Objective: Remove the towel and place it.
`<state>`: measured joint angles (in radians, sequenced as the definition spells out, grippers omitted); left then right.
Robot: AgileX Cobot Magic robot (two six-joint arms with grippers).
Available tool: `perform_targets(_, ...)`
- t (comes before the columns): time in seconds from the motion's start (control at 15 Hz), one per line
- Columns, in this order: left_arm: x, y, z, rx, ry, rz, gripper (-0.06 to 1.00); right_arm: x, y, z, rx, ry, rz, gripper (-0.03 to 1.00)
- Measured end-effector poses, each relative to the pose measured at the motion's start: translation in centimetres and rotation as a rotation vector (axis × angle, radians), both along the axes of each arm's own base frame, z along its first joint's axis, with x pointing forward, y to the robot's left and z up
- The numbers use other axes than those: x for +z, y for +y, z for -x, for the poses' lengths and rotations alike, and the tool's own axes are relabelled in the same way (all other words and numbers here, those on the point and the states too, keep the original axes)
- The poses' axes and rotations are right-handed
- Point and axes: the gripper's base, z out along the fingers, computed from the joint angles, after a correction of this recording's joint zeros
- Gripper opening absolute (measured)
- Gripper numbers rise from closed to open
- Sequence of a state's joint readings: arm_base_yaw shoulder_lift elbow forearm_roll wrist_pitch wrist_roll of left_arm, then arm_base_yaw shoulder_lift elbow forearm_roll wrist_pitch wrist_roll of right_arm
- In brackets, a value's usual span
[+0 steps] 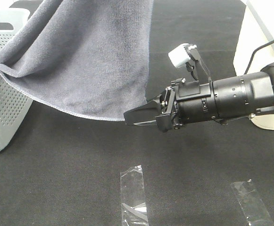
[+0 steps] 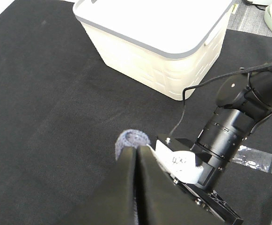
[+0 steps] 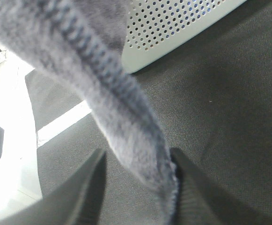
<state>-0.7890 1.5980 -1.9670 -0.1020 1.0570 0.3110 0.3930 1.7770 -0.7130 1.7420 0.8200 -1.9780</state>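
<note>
The greyish-lavender towel [image 1: 94,56] hangs as a wide sheet from above the top edge of the exterior view, its left part draped over the basket rim. My right gripper [image 1: 127,117] reaches in from the right to the towel's lower right corner. In the right wrist view the stitched hem of the towel [image 3: 121,103] runs down between the fingers of the right gripper [image 3: 138,180]. It touches one finger, and a gap shows at the other. My left gripper [image 2: 136,154] is shut, with a tuft of the towel [image 2: 132,139] pinched at its tips. It is outside the exterior view.
A grey perforated basket [image 1: 4,103] stands at the left on the black mat. A cream bin [image 2: 159,51] sits at the far right behind the right arm [image 2: 234,126]. Three clear tape strips [image 1: 134,195] [image 1: 252,200] lie on the mat near the front.
</note>
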Motion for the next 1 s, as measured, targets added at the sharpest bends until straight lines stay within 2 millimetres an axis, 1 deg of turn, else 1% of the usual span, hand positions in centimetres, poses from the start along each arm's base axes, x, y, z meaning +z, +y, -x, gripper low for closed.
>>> perform_targets(0.13, -0.07, 0.03, 0.04, -0.001, 0.006, -0.007, 0.0, 0.0, 0.0, 0.0, -0.007, 0.015, -0.002, 0.36)
perform_targets(0.4, -0.12, 0.05, 0.06, -0.001, 0.011, -0.012, 0.0, 0.16, 0.09, 0.12, 0.006, 0.02, -0.022, 0.35)
perform_targets(0.47, -0.12, 0.05, 0.06, -0.001, 0.011, -0.012, 0.0, 0.22, 0.12, 0.16, 0.01, 0.022, -0.03, 0.38)
perform_targets(0.53, -0.12, 0.05, 0.06, -0.001, 0.011, -0.012, 0.0, 0.22, 0.12, 0.16, 0.01, 0.022, -0.03, 0.38)
perform_targets(0.73, -0.12, 0.05, 0.07, -0.002, 0.011, -0.011, 0.0, 0.12, 0.07, 0.09, -0.002, 0.027, -0.018, 0.52)
perform_targets(0.8, -0.12, 0.05, 0.07, -0.002, 0.011, -0.011, 0.0, 0.01, 0.0, 0.0, -0.015, 0.031, -0.005, 0.55)
perform_targets(1.0, -0.12, 0.04, 0.08, -0.003, 0.013, -0.01, 0.0, -0.12, -0.07, -0.1, -0.03, 0.037, 0.01, 0.56)
